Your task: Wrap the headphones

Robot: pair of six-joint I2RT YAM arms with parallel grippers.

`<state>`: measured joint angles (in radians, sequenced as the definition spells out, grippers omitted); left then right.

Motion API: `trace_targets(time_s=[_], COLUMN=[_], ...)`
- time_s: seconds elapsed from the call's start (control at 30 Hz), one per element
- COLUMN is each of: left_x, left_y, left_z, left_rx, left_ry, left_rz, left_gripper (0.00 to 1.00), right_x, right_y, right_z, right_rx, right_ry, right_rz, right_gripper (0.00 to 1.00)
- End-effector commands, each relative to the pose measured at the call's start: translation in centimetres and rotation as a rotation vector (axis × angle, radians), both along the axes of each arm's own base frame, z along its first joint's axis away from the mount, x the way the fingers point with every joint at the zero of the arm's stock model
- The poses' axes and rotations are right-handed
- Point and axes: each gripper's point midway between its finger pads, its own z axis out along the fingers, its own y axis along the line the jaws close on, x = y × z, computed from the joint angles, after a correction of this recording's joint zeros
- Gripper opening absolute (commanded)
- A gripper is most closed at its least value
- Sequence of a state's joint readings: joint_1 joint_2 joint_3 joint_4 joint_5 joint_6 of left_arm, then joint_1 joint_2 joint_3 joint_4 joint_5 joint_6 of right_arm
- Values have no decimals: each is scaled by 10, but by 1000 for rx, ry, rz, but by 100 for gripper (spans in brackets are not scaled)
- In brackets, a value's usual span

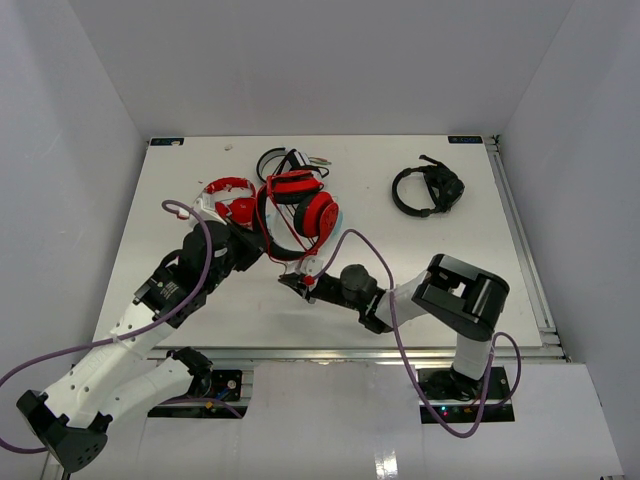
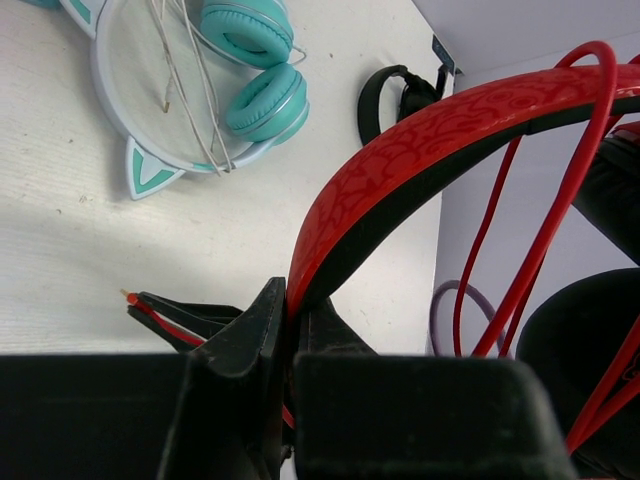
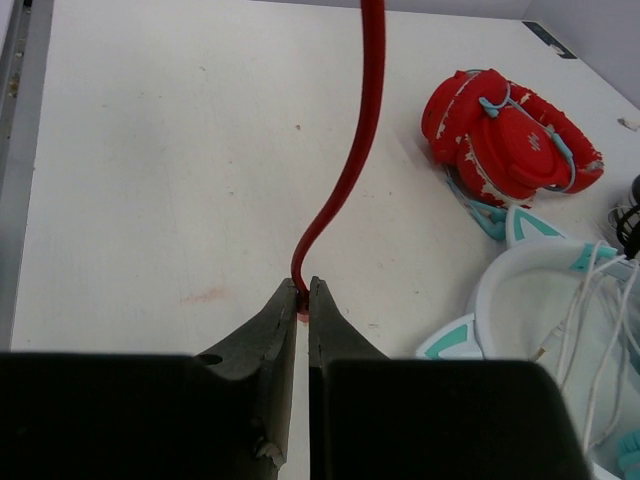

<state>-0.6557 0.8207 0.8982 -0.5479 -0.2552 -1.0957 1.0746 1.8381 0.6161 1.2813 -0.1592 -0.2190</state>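
The headphones (image 1: 298,205) are held by their red-patterned headband (image 2: 400,160), which is clamped between the fingers of the left gripper (image 2: 288,305). The fingers are pressed together on the band near one end. The black ear cups are seen ahead and to the right of that gripper. Strands of the thin red cable (image 3: 365,120) run down beside the band on the same side.

The end of the cable is pinched at the very tips of the right gripper (image 3: 303,290), whose fingers are closed on it well above the table (image 1: 450,290). From the tips the cable rises ahead and out of the wrist view. These tips are seen just to the left of the left gripper's fingers.

A smaller red pair (image 3: 510,135) lies ahead and to the right of the right gripper. A white-and-teal cat-ear pair (image 3: 530,270) lies nearer on that side, with thin pale wires across it. A black headset (image 2: 395,95) is seen well ahead of the left gripper, beyond the headband.
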Motion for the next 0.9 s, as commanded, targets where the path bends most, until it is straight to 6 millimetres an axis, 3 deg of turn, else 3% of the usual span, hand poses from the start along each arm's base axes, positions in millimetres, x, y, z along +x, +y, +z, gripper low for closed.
trace_targets(time_s=[0.0, 0.13, 0.43, 0.6, 0.87], left_x=[4, 10, 23, 28, 38], left_y=[13, 29, 52, 67, 75], left_z=[22, 18, 7, -4, -12], left_rx=[-20, 52, 201, 283, 370], left_ry=[-63, -59, -24, 6, 35], left_rz=[67, 141, 262, 339, 392], left_gripper=[0, 0, 0, 0, 0], right_x=[2, 5, 0, -19, -47], right_y=[-50, -74, -115, -140, -182], right_z=[166, 175, 157, 174, 183], right_rx=[558, 564, 521, 578, 645], right_ry=[-320, -342, -312, -327, -341], right_rz=[-155, -225, -311, -285, -258], right_gripper=[8, 8, 8, 8, 8])
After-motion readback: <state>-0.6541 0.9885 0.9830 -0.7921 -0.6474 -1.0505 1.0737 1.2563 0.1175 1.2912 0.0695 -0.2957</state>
